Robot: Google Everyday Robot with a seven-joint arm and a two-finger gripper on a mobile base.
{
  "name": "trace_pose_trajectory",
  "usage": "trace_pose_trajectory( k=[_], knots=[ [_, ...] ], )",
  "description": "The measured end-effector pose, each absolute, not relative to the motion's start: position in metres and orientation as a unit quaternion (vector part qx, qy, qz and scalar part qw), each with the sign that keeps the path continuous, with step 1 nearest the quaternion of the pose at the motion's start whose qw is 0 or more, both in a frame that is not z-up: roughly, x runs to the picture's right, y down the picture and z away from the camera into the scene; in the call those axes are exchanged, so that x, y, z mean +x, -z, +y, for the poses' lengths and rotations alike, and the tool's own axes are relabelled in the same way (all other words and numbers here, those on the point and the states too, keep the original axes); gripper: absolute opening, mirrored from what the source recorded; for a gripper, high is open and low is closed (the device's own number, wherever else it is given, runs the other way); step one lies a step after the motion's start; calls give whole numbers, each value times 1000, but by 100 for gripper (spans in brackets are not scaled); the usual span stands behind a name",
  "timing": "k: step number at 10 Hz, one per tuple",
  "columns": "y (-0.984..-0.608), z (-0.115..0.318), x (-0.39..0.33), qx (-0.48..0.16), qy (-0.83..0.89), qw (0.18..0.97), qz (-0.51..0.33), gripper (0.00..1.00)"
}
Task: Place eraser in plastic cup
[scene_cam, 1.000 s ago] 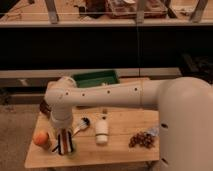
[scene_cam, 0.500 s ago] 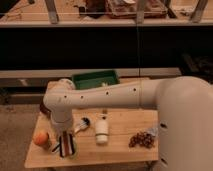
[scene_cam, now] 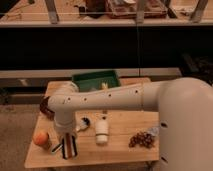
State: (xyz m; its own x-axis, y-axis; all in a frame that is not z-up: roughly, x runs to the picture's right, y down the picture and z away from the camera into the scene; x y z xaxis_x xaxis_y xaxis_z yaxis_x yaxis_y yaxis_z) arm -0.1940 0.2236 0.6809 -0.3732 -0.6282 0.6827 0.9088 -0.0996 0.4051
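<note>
The eraser [scene_cam: 69,148] sits low and left of centre in the frame at the gripper [scene_cam: 67,145], whose grip we cannot tell, and we find no plastic cup, so placement looks undone.

Item count: one black two-finger gripper [scene_cam: 69,146] at the table's near left; one green rectangular plastic tray [scene_cam: 95,80]; one white cylindrical tube [scene_cam: 102,131]; one round orange fruit [scene_cam: 41,137].

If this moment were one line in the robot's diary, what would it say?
gripper: low over wooden table's front-left, beside orange object | white tube: mid-table | green tray: rear | eraser, cup: not discernible
</note>
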Motion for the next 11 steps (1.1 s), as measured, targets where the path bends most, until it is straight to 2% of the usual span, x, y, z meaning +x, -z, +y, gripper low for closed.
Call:
trace_pose_trajectory(
  k=[7,8,11],
  knots=[
    [-691,237,-194,-180,718,535,-408,9],
    [-692,239,-194,-181,718,535,-408,15],
    [-693,240,-196,-182,718,534,-408,43]
  ],
)
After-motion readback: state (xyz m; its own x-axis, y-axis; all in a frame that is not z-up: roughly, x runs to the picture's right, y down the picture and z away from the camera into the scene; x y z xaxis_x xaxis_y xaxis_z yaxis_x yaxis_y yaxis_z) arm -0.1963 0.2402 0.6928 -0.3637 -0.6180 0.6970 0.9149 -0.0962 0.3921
